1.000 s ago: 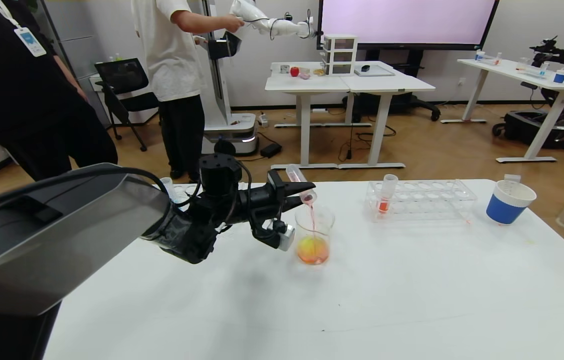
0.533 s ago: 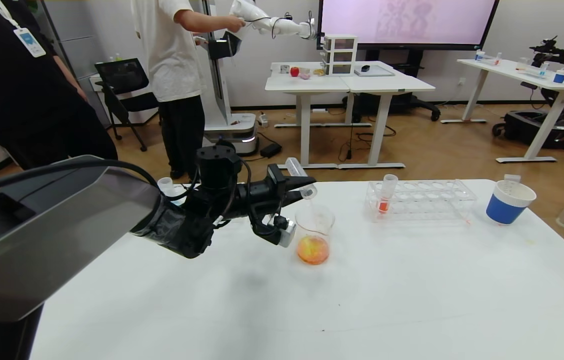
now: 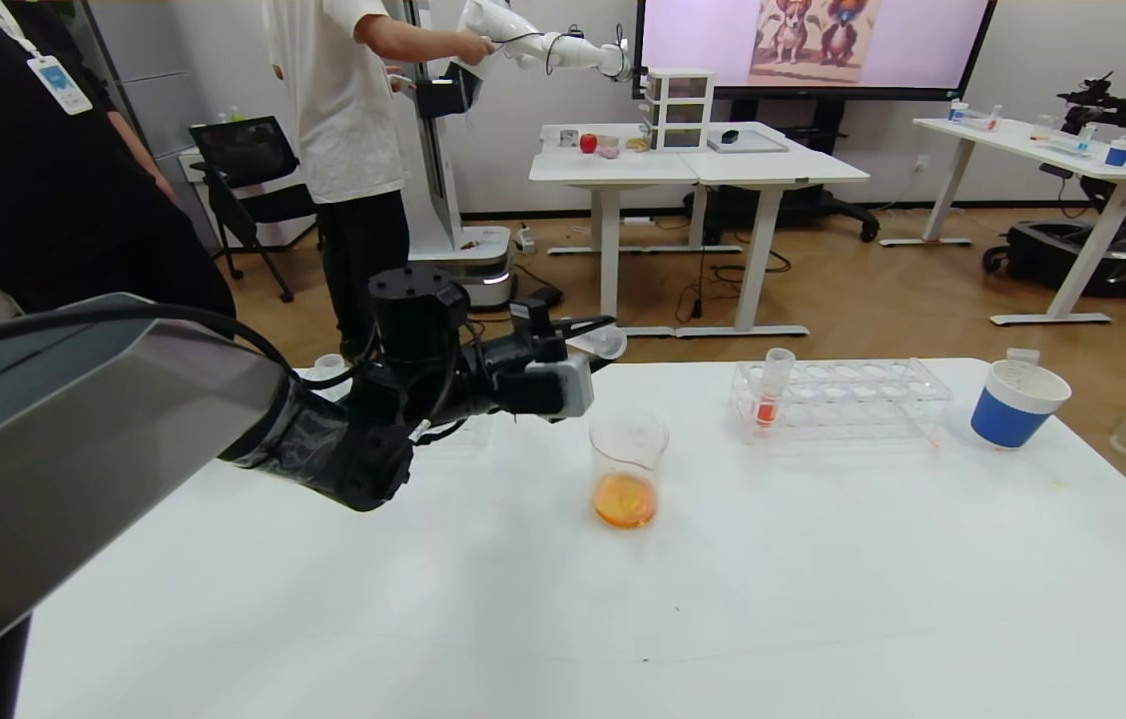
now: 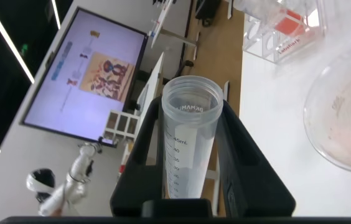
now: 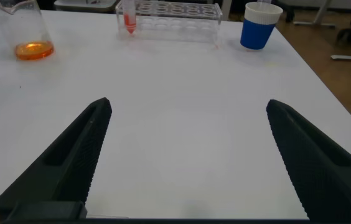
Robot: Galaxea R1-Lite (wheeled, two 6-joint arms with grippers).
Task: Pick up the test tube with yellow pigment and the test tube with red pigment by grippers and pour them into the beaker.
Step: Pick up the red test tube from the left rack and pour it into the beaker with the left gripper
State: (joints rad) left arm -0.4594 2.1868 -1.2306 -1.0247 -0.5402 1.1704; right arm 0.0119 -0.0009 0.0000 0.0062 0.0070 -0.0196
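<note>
White tabletop (image 3: 823,559) in a lab room with a wall screen (image 3: 813,45), other desks and two people standing behind.

Hidden or unclear: much of the left arm's bulk blocks the tabletop's near left part in the head view. The right arm does not appear in the head view; only its wrist camera shows the right tool (image 5: 188,149), fingers spread wide apart with nothing between them, low over bare tabletop at the near side.

Left tool (image 3: 591,338) is raised above the far edge of the tabletop, up and to the left of the beaker (image 3: 628,469), clamped on a clear test tube (image 3: 598,345). In the head view only the tube's mouth end shows past the fingers. The left wrist view shows the same tube (image 4: 191,143) gripped between the two black fingers, open mouth toward the camera, printed graduations on its wall, no liquid visible inside. Which pigment it carried cannot be told.

Beaker: clear glass, upright on the tabletop, a shallow layer of orange liquid at the bottom, faint reddish film on its inner wall in the wrist view (image 4: 343,118).

Clear rack (image 3: 838,399) to the right of the beaker holds one upright tube with orange-red liquid (image 3: 773,389) at its left end. Blue-and-white paper cup (image 3: 1017,402) stands further right.
</note>
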